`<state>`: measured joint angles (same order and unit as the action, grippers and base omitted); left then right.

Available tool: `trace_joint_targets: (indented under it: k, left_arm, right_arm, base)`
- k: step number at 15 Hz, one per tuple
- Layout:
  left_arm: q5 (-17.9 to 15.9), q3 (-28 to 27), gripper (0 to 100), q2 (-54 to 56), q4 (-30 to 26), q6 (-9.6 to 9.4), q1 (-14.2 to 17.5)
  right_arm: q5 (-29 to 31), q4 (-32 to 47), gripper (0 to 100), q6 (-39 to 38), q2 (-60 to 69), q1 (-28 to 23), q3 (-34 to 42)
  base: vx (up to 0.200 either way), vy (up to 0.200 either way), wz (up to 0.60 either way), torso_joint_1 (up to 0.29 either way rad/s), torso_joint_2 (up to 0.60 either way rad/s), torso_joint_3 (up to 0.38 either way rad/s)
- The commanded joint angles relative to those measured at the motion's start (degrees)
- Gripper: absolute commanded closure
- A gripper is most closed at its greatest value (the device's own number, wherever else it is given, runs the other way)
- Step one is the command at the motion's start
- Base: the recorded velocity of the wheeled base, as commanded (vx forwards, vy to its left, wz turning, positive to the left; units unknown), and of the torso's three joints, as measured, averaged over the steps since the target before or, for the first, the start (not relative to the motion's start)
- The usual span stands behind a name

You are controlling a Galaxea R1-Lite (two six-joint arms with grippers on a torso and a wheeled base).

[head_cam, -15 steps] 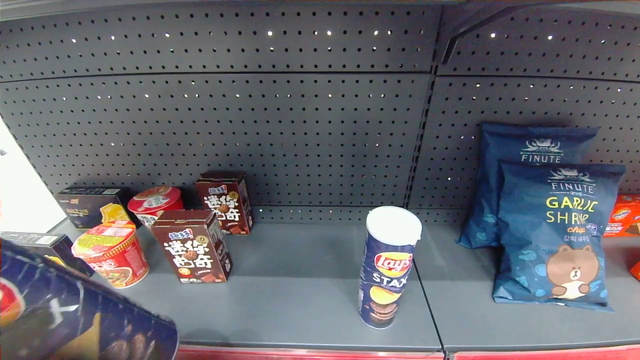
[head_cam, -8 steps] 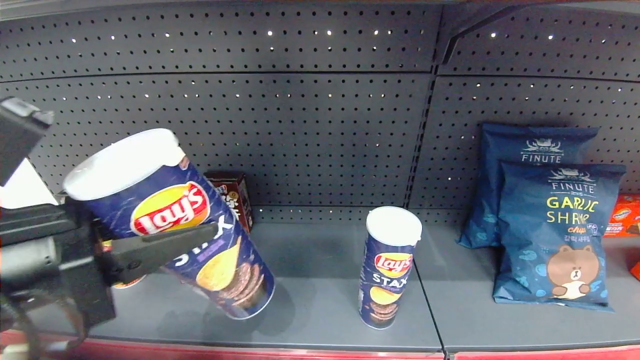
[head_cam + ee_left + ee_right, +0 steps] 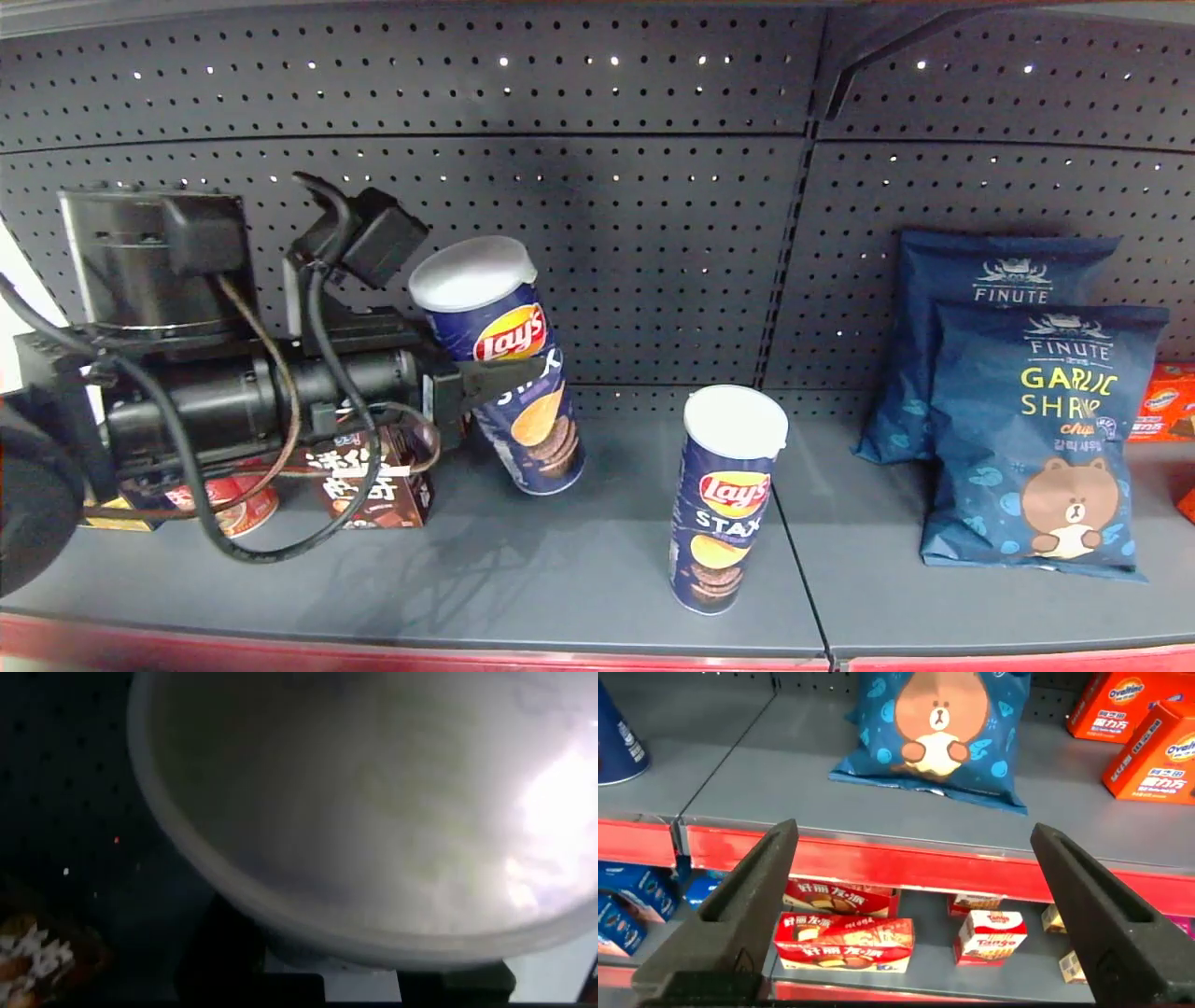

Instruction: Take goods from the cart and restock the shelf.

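As arm (image 3: 233,401) lies level, tool (image 3: 523,373) grips can (image 3: 485,313) — tilted.

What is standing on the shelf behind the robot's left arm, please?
A brown cookie box and a red noodle cup peek out below the left arm. The arm covers their upper parts and whatever stands farther back.

The right gripper (image 3: 913,831) holds its two dark fingers spread wide apart in front of the red shelf edge (image 3: 878,863). On the grey shelf (image 3: 738,775) lies a blue bear snack bag (image 3: 938,728), with orange boxes (image 3: 1148,728) just beside it. Red-and-white boxes (image 3: 845,929) sit on the level below.
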<state>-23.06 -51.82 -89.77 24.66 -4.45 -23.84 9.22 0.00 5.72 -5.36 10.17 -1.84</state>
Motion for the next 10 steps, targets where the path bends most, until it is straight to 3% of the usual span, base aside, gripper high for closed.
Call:
trace_joint_targets:
  k: [1, 8, 10]
  left_arm:
    - [-3.0, -6.8, 100, -8.8, 0.0, -0.65, -0.1]
    - [-4.2, -21.7, 100, -23.1, -5.1, -8.47, -1.4]
    - [-5.1, -25.8, 100, -26.4, -7.5, -8.82, -3.4]
  right_arm:
    - [-0.3, 0.1, 0, -0.1, -0.3, 0.0, 0.0]
    - [-0.3, 0.0, 0, -0.4, -0.3, 0.0, 0.0]
    - [-0.3, 0.0, 0, -0.4, -0.3, 0.0, 0.0]
  base:
    - [0.0, 0.0, 0.0, 0.0, 0.0, 0.0]
    - [0.0, 0.0, 0.0, 0.0, 0.0, 0.0]
    - [0.0, 0.0, 0.0, 0.0, 0.0, 0.0]
